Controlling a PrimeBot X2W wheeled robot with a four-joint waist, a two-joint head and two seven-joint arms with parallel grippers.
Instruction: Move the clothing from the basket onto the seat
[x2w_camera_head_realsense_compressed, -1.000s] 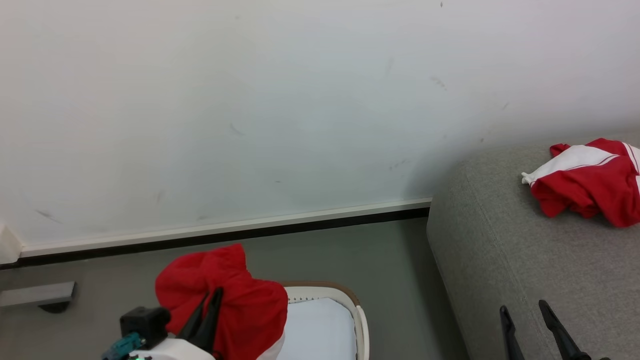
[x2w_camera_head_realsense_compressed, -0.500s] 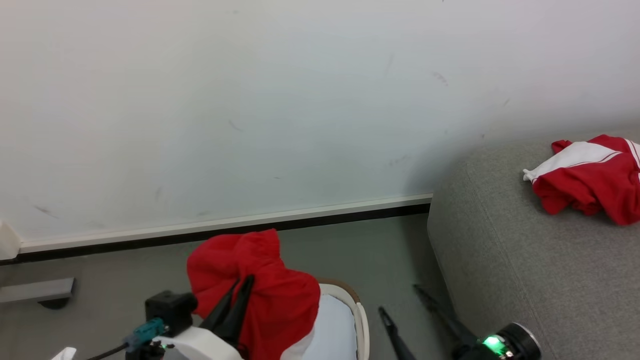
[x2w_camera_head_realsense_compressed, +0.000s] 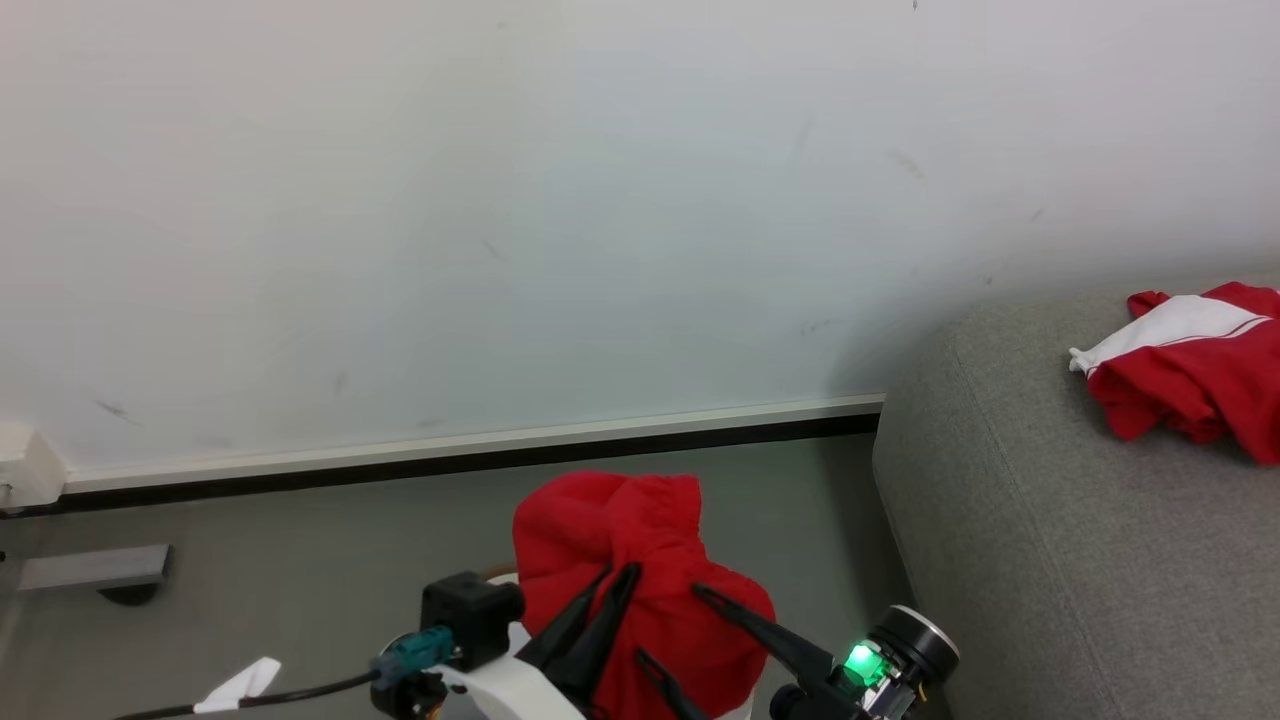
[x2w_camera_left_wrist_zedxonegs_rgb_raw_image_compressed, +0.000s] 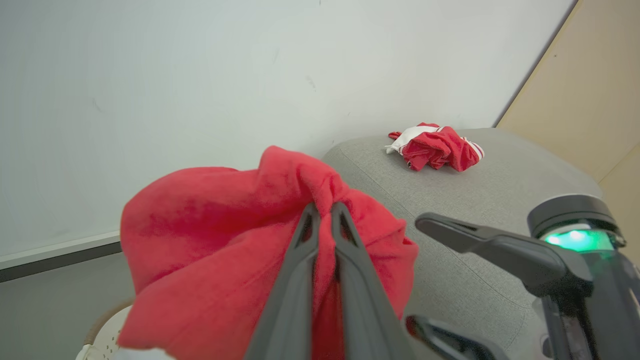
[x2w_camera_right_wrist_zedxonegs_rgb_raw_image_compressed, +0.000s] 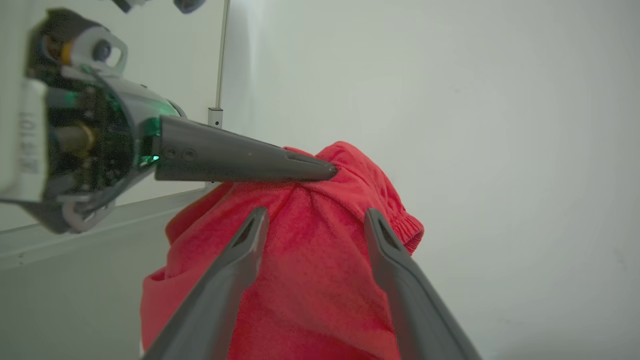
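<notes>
The left claw (x2w_camera_head_realsense_compressed: 622, 575) is clenched on a gathered fold near the top of a plain red garment (x2w_camera_head_realsense_compressed: 620, 520). The fabric hangs bunched around and below its tips, above the basket (x2w_camera_left_wrist_zedxonegs_rgb_raw_image_compressed: 97, 347) and left of the seat (x2w_camera_head_realsense_compressed: 1050, 520), while the right claw (x2w_camera_head_realsense_compressed: 670, 622) stands released, fingers spread at the bundle's side. There are two garments, two claws, one basket and one seat; the second garment (x2w_camera_head_realsense_compressed: 1190, 390), red with a white panel and thin stripes, lies crumpled on the seat.

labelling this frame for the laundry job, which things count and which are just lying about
Job: plain red fabric garment in left gripper; open right gripper; red-and-white garment; light grey fabric sofa; cream plastic basket.
Lying about: flat grey block; white skirting board.
</notes>
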